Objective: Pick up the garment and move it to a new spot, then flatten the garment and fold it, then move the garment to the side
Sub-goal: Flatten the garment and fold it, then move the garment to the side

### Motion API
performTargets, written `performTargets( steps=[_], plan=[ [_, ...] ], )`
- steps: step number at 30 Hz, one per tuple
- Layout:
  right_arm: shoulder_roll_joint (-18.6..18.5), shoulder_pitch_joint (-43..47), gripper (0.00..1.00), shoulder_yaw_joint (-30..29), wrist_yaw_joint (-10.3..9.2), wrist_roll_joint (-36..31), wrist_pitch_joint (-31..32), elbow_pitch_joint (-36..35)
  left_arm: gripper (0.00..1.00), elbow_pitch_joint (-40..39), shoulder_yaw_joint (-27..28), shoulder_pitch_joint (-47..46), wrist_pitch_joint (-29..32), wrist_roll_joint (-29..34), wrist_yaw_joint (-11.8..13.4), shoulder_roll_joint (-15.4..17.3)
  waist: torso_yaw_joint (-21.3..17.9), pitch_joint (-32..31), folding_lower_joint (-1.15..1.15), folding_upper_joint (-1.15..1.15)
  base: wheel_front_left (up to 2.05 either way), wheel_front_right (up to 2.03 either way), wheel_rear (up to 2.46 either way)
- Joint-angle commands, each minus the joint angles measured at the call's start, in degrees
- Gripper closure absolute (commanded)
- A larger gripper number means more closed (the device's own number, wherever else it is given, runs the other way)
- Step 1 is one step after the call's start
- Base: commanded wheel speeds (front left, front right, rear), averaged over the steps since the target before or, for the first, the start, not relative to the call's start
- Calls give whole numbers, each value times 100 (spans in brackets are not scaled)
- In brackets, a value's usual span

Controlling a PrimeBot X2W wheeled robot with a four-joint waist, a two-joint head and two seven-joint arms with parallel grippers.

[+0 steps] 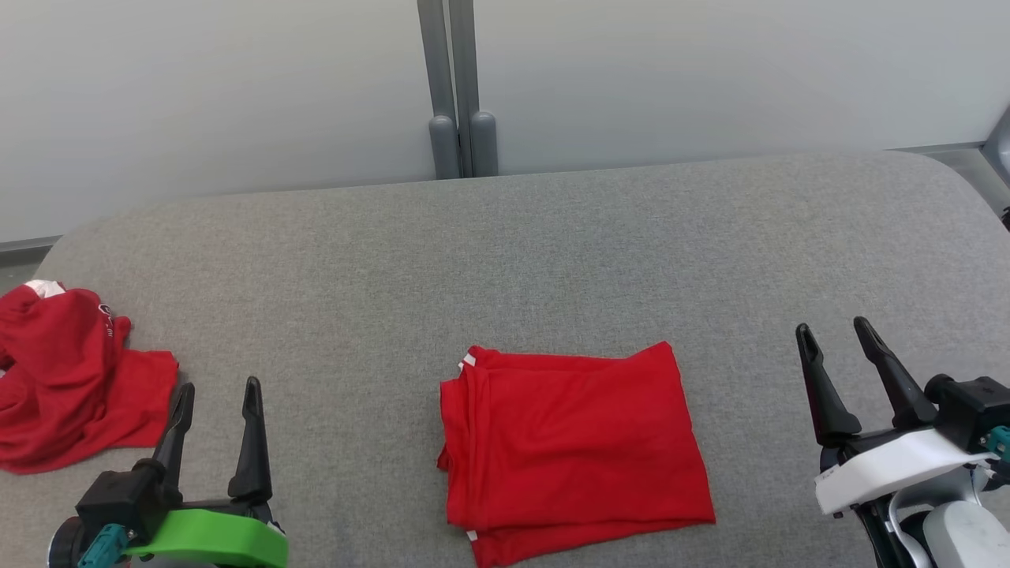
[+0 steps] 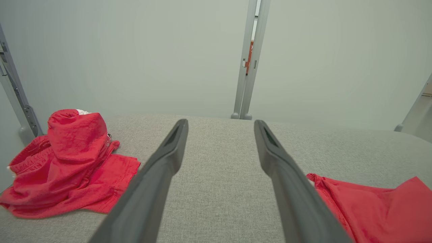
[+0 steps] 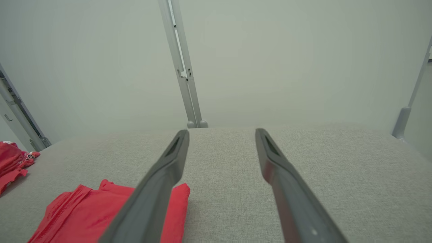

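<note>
garment [image 1: 572,442] folded flat, mid-pad [image 1: 552,237] near front edge | red heap [image 1: 71,379] crumpled at left edge | left gripper [image 1: 219,385] spread, empty | right gripper [image 1: 832,325] spread, empty, both clear of cloth | judged: fold done, move aside still to do

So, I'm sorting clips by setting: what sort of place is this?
Likely a lab test cell for laundry folding, not a home: a grey fabric-covered table, plain pale panels on grey posts behind it, a folded red garment and a crumpled red heap.
</note>
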Motion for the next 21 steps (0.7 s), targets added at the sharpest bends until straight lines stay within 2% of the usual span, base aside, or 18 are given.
performTargets(
  steps=[1,13,21],
  plan=[
    [1,-26,0,19,0,-33,-53,53,0,33,47,87,-15,50,-40,-26,3,0,0,0,0,0,0],
    [-12,-269,0,271,0,4,128,317,0,165,170,2,-16,313,-206,-184,112,42,0,0,0,0,0],
    [83,-864,0,866,-4,465,1444,1299,0,235,138,-156,-16,392,-291,-235,410,176,0,0,0,0,0]
  ],
)
